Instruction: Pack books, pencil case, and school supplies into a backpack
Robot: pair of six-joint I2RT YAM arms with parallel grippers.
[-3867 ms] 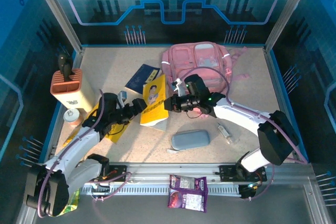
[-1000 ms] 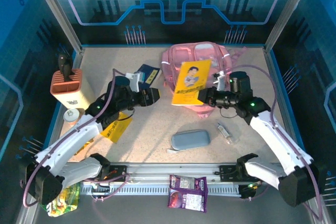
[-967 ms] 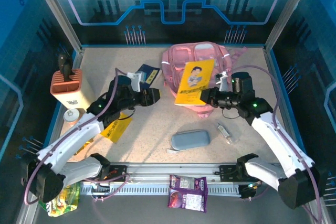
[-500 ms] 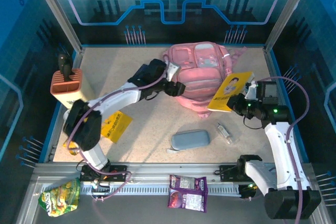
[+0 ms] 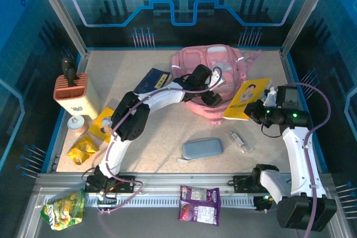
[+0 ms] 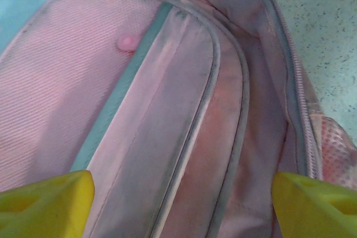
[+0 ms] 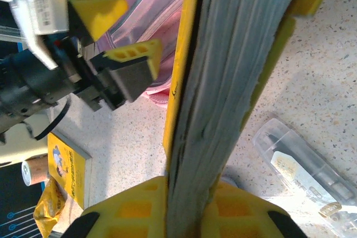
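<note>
The pink backpack [image 5: 192, 62] lies at the back middle of the table. My left gripper [image 5: 217, 90] hovers open over its front right side, and in the left wrist view its yellow fingertips [image 6: 47, 204] straddle the pink fabric [image 6: 167, 110] with nothing between them. My right gripper [image 5: 256, 110] is shut on the yellow book [image 5: 245, 97], held tilted just right of the backpack; the book [image 7: 234, 71] stands edge-on between the jaws. The navy book [image 5: 152, 81] lies left of the backpack. The grey-blue pencil case [image 5: 202, 147] and the clear tube [image 5: 240, 140] lie on the table in front.
An orange-and-cream holder [image 5: 72, 90] stands at the far left, with a flat yellow item [image 5: 102, 125] and a yellow snack bag [image 5: 82, 151] near it. A purple packet [image 5: 199, 204] and a green bag [image 5: 61, 215] lie on the front rail. Frame posts border the table.
My left gripper has swung right across the backpack's front and is open a little less wide. My right gripper keeps the yellow book in almost the same place.
</note>
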